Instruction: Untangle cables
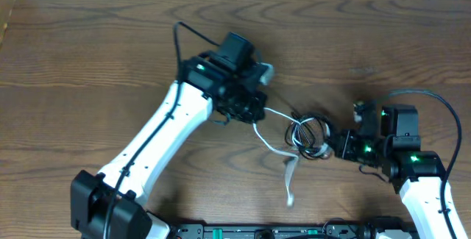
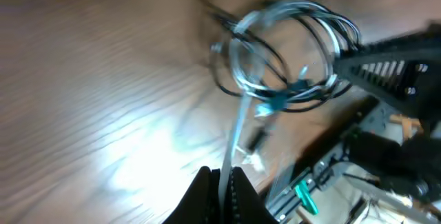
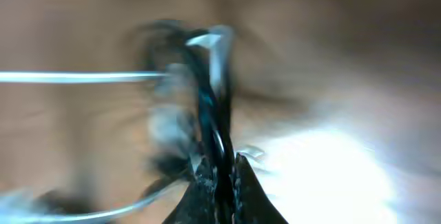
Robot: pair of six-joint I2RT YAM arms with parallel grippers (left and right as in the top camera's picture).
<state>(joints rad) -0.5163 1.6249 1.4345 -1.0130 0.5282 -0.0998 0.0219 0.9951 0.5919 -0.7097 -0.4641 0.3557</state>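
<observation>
Cables [image 1: 309,132] held as looped bundle above table [image 1: 88,48], between both arms. Left gripper [image 2: 222,179] closed on white cord [image 2: 238,120], drawn taut toward bundle; right gripper [image 3: 220,172] closed on loops themselves. Likely purpose: anchoring bundle on one side while pulling white cord clear of black loops from other.

A brown wood-grain table [image 1: 81,55] fills the view.

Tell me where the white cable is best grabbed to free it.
On the white cable, its straight stretch left of the coil, approached from the left: there it runs single and clear of the coil. The left gripper pinches it there; the right gripper clamps the coil.
</observation>
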